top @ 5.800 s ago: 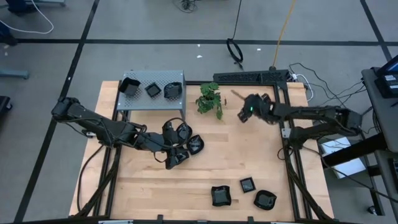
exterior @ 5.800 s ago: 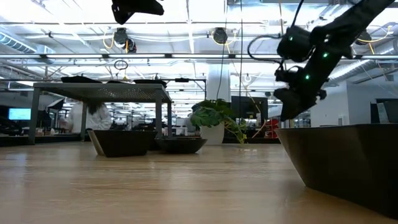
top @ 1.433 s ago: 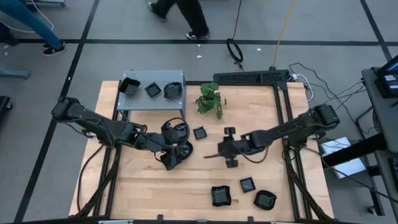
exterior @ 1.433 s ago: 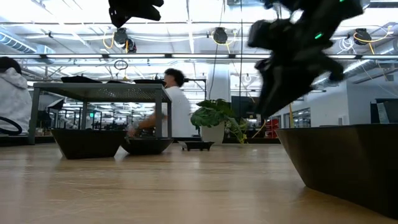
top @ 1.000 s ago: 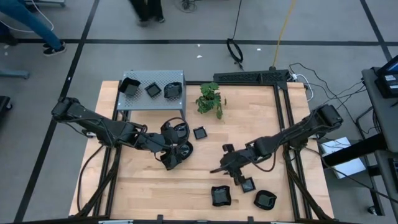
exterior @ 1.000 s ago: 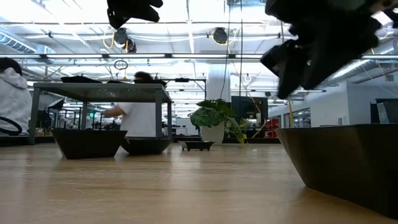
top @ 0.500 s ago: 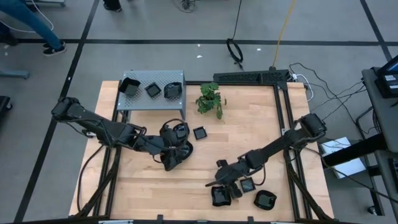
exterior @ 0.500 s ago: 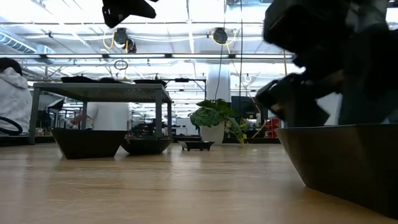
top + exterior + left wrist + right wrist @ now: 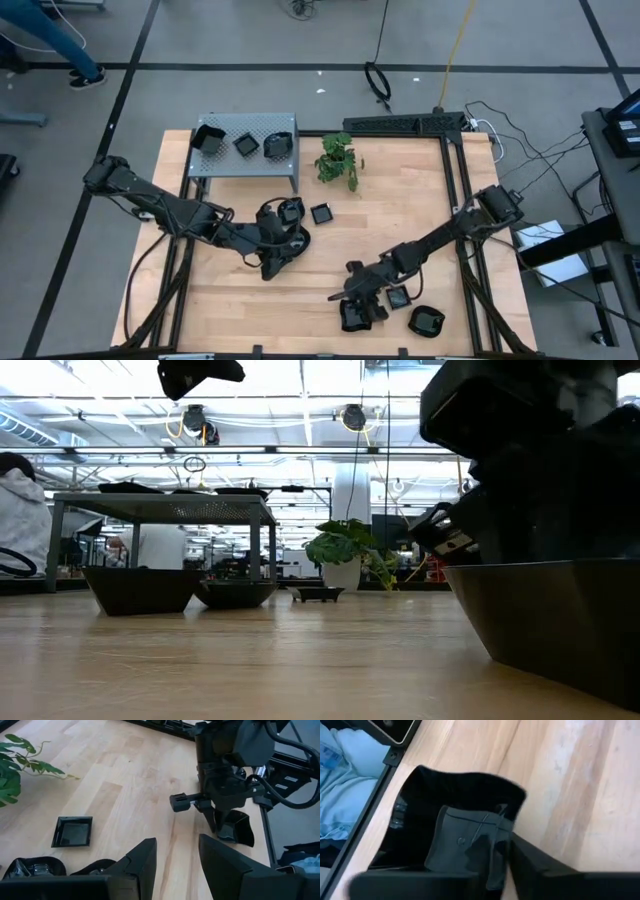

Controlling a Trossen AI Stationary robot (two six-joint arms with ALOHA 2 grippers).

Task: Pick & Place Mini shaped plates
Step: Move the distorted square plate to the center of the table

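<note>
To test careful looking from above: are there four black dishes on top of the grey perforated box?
No. The high view shows three dishes on the box: one, a second and a third.

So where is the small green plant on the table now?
In the high view the small green plant stands near the table's far edge, about the middle, just right of the grey perforated metal box. A small square black plate lies nearer the camera.

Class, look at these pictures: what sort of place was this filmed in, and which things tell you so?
Probably a robotics lab or open workshop hall: a wooden table framed in black rails stands on a taped concrete floor, loose cables run beside it, and exposed ceiling ducts show overhead in the low view.
</note>
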